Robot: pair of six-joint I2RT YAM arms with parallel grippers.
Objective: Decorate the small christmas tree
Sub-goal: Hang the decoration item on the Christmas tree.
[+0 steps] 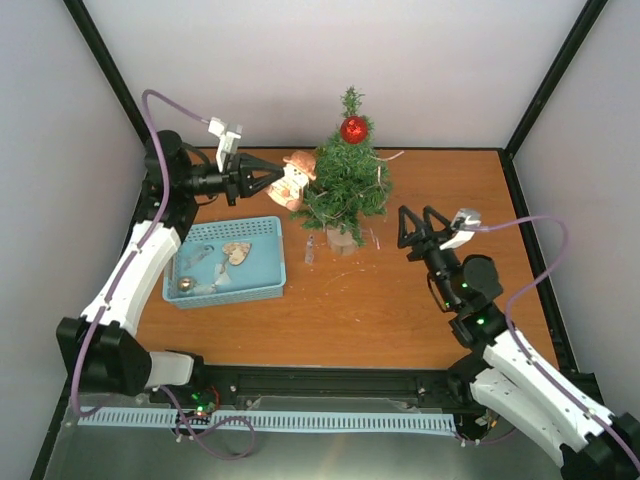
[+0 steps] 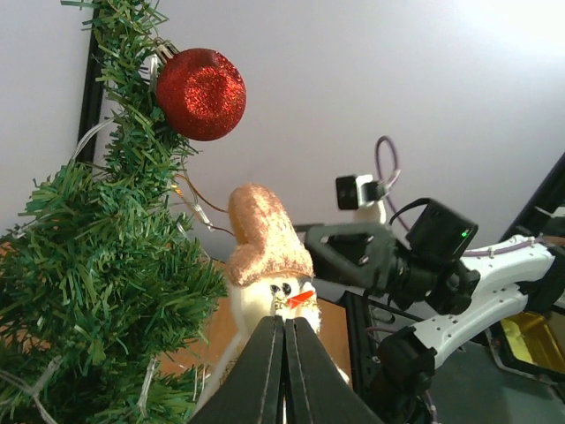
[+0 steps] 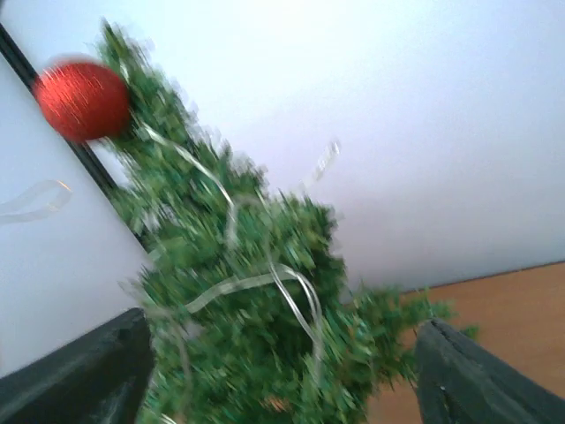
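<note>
White walls [image 1: 450, 60]. Wooden table [image 1: 400, 300]. Small christmas tree [image 1: 345, 185], upright, middle of the table. Blue basket [image 1: 270, 285], left of middle. Right gripper [image 1: 420, 218], spread wide, empty. Left gripper [image 1: 272, 178], closed, tips at snowman [image 1: 293, 180] beside tree. Red ball [image 1: 354, 129], near treetop.

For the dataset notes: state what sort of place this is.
Probably a robotics lab test cell: white panels in a black frame enclose a wooden table, and two robot arms are bolted to a rail at its near edge. The small christmas tree looks like a prop.
</note>
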